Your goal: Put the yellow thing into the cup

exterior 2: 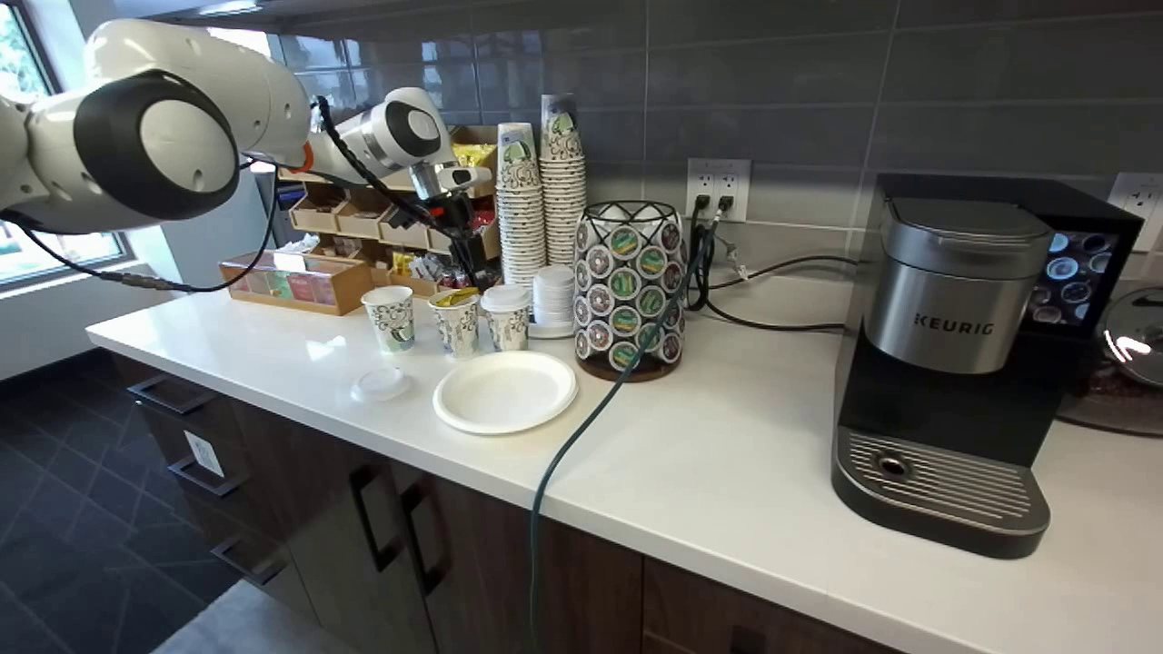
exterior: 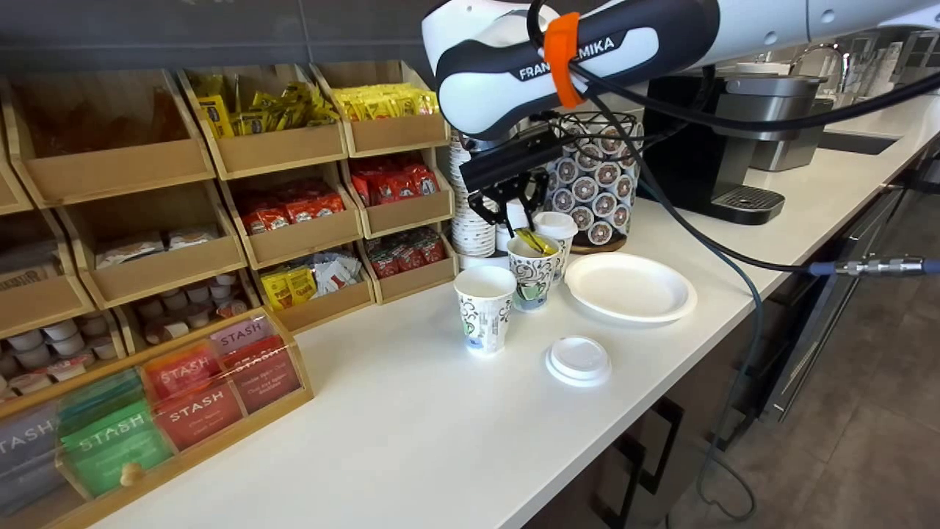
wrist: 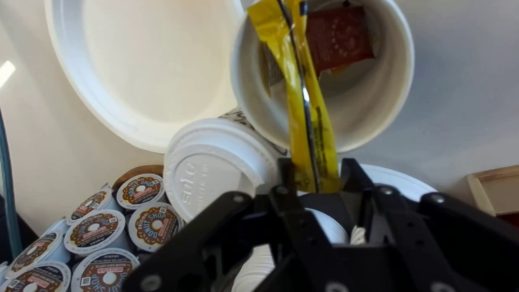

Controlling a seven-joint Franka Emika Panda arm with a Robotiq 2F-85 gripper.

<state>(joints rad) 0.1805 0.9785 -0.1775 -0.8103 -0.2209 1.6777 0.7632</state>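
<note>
**Black two-fingered gripper (wrist: 318, 174) is hanging over a white paper cup (exterior: 530, 278) with dark scrollwork, a slim yellow packet (wrist: 302, 97) between its tips**

A long white counter (exterior: 382, 433) is filling the middle of both exterior views. In an exterior view, a white and black robot arm (exterior: 653, 37) wearing an orange band is hanging across the upper right, and tan wooden bins (exterior: 283, 152) of packets are lining the upper left. A black and silver coffee machine (exterior 2: 949, 309) is standing at the right of an exterior view; a round dark wire rack (exterior 2: 656, 371) full of coffee pods is standing near that frame's centre.

The gripper is pointing downward, its fingers still parted and closing around one end of the packet. In the wrist view, a shallow white plate (wrist: 154, 61) is filling the upper left.

The white paper cup is standing upright between an open scroll-printed cup (exterior: 485, 316) and a matching lidded cup (exterior 2: 509, 329). In an exterior view, a round white plastic lid (exterior: 579, 360) is lying right of the lower centre. The yellow packet is slanting across the middle cup's mouth, at the wrist view's top centre; how far it is dipping below the rim, I cannot tell. Inside that cup, a small dark red packet (wrist: 338, 38) is lying.
</note>
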